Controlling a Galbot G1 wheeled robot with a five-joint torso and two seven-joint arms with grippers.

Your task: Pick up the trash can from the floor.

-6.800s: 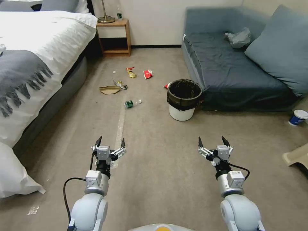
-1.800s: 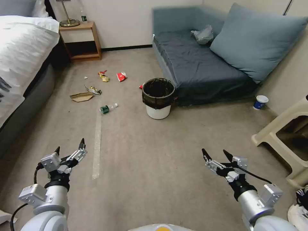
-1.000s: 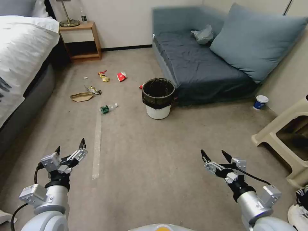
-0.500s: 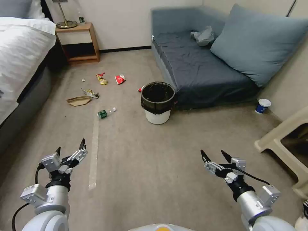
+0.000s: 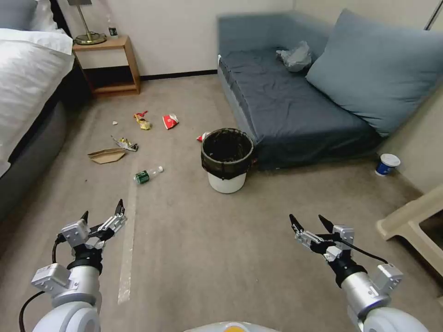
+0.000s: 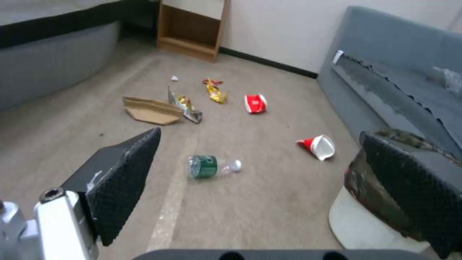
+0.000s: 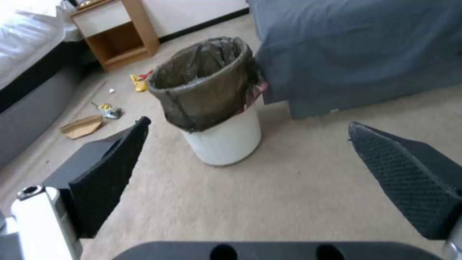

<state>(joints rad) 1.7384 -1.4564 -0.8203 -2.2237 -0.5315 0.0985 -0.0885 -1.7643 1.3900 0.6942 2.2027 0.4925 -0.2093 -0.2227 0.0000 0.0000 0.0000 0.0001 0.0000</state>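
Item 1: small round white plastic trash can [image 5: 227, 180] with a black bag liner [image 5: 226, 159] folded over its rim. Upright on the beige-grey short-pile carpet floor [image 5: 221, 258], just beside the front corner of the dark blue sofa [image 5: 295, 106]. Nothing can be made out inside the liner. Well apart from both hands.

Item 2: blue-and-white paper cup [image 5: 386, 164], upright on the floor near the sofa's near right corner; contents cannot be told.

Item 3: loose litter on the floor, none of it in the can: clear plastic bottle with green label [image 5: 147, 174], flat brown cardboard piece [image 5: 106, 155], crumpled foil wrapper [image 5: 124, 144], yellow-and-red wrapper [image 5: 142, 121], red-and-white carton [image 5: 170, 121].

Item 4: strip of clear tape [image 5: 127, 240] along the floor.

Item 5: left hand [image 5: 102, 216], low at the robot's left, fingers spread, holding nothing. Right hand [image 5: 310, 223], low at the robot's right, fingers spread, holding nothing.

View notes: the left wrist view shows a red-and-white paper cone [image 6: 318, 146] whole, lying beside the can's far side; in the head view the can hides most of it. The right wrist view frames the can [image 7: 226, 139] between its two finger pads [image 7: 108, 169] and shows a reddish scrap caught between liner and sofa.
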